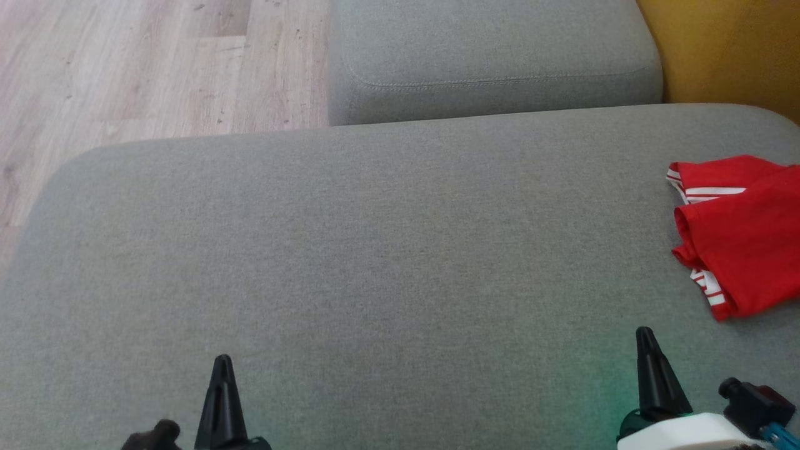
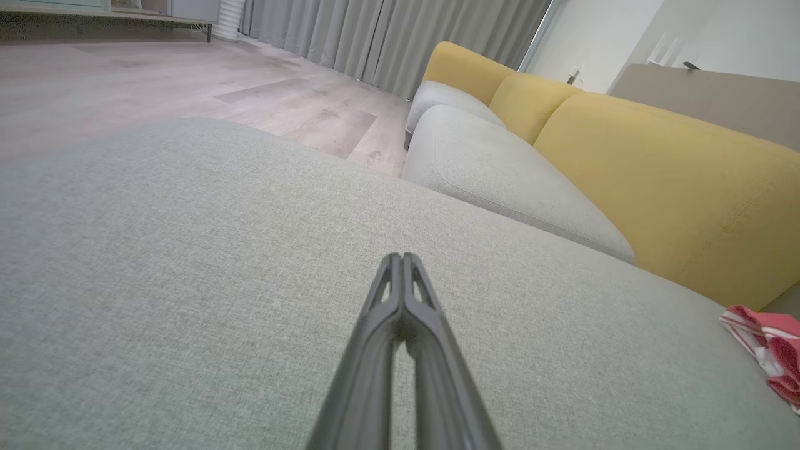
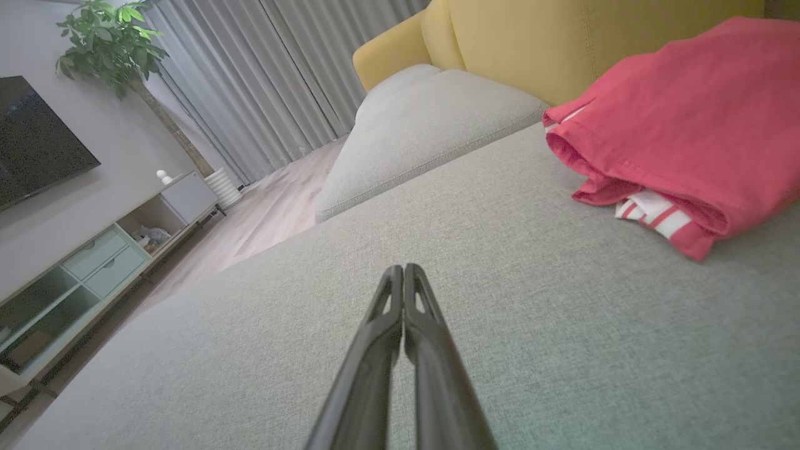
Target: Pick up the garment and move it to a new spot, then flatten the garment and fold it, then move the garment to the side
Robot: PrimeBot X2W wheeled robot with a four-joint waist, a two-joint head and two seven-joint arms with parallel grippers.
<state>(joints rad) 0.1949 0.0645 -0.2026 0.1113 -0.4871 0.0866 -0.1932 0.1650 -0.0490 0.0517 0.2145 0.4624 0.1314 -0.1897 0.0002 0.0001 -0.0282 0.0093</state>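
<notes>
Noted: one grey sofa seat [image 1: 375, 250], broad, running left to right. Noted at its right edge: one red garment [image 1: 744, 244], white-striped, roughly folded. Judged as the move-aside step, close to finished. To finish well: pull away low and straight, avoid snagging the fold. Counted two: left pincer [image 1: 222, 369] and right pincer [image 1: 647, 340], both pressed together, pinching nothing, at the near edge.
</notes>
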